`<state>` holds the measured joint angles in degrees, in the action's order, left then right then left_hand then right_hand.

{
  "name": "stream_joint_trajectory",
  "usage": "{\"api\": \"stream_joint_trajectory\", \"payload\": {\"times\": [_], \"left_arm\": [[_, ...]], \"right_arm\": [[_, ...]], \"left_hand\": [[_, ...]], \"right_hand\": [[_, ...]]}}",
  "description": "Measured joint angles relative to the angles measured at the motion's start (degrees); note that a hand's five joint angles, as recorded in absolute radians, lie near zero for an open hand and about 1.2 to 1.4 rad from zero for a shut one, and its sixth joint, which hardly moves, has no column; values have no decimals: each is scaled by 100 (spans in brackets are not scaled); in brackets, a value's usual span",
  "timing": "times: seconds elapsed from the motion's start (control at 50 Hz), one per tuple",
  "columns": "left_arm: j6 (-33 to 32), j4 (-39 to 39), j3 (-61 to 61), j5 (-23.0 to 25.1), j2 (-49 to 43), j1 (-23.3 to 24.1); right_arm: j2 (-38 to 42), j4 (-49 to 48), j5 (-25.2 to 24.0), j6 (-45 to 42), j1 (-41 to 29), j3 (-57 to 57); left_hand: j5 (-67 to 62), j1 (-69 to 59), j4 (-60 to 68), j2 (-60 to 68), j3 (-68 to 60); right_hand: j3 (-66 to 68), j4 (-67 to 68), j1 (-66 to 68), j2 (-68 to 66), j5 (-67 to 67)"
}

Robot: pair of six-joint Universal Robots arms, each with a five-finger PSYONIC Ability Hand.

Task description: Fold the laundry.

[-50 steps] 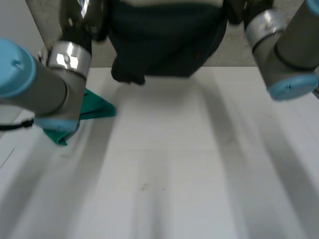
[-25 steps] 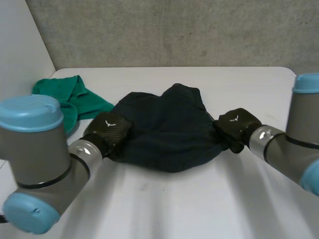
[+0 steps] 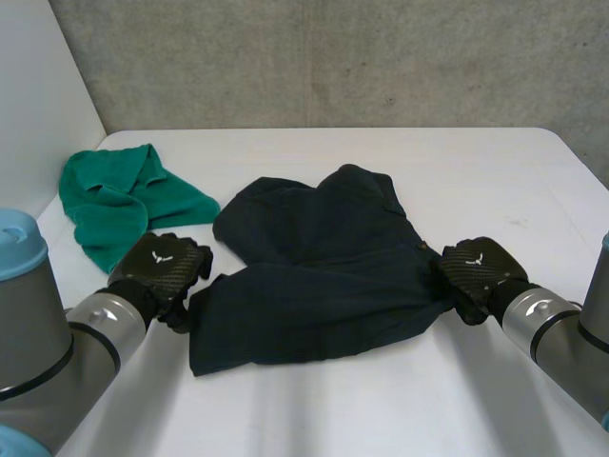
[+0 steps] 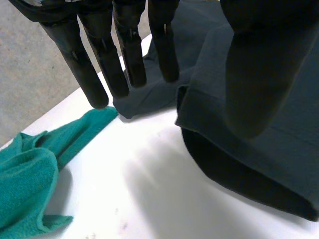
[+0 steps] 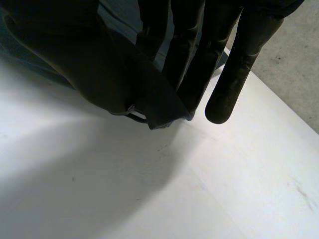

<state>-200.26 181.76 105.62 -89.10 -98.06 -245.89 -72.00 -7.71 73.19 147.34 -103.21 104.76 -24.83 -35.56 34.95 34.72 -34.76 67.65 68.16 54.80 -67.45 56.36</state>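
With the dark garment [image 3: 314, 276] spread on the counter [image 3: 381, 409] between them, the right robot hand [image 3: 481, 271] pinches the corner between thumb and fingers while the left robot hand [image 3: 162, 268] hangs open, straight-fingered, just beside the opposite edge, so laying-out looks done and the first fold likely needs a left-side grasp.

In the head view, the back of the left hand [image 3: 160, 267] hides its own fingers from you, and the right hand [image 3: 476, 271] covers the edge of the dark garment [image 3: 314, 276] beneath it. In the right wrist view, the pinched corner sticks out plainly between that hand's thumb [image 5: 75, 59] and fingers. In the left wrist view, the picture's edge cuts off both the green cloth [image 4: 30, 174] and the garment.
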Motion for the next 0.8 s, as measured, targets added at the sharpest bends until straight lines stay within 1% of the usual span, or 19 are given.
{"api": "stream_joint_trajectory", "payload": {"times": [0.04,0.08,0.2,0.28,0.38,0.44,0.46,0.48,0.52,0.68,0.8], "left_arm": [[55,-3,35,1,45,8],[276,-25,125,3,218,42],[837,-200,289,22,643,235],[1039,-417,423,49,783,581],[1046,-494,535,52,689,816],[1028,-491,553,45,523,869],[1028,-491,553,45,523,869],[1010,-456,531,36,315,873],[996,-416,503,29,179,859],[820,-78,321,-8,-438,713],[553,226,174,-135,-788,676]], "right_arm": [[3,2,2,14,-1,6],[10,9,4,63,1,14],[12,16,-13,223,10,10],[12,11,-28,313,6,4],[11,-22,-27,331,6,12],[11,-42,-26,329,8,24],[11,-42,-26,329,8,24],[11,-55,-26,327,9,36],[11,-62,-27,325,10,44],[11,-86,-27,322,7,82],[11,-98,-24,322,-2,96]], "left_hand": [[-147,-143,148,157,-150],[-412,-412,423,447,-439],[-485,-473,514,546,-542],[-485,-472,515,548,-542],[-425,-382,426,473,-469],[-255,-195,246,271,-272],[-255,-195,246,271,-272],[445,536,-439,-382,384],[735,778,-729,-670,645],[904,843,-898,-808,808],[904,843,-898,-808,808]], "right_hand": [[0,0,0,0,0],[0,0,0,0,0],[0,0,0,0,0],[0,0,0,0,0],[0,0,0,0,0],[0,0,0,0,0],[0,0,0,0,0],[0,0,0,0,0],[0,0,0,0,0],[0,0,0,0,0],[0,0,0,0,0]]}}
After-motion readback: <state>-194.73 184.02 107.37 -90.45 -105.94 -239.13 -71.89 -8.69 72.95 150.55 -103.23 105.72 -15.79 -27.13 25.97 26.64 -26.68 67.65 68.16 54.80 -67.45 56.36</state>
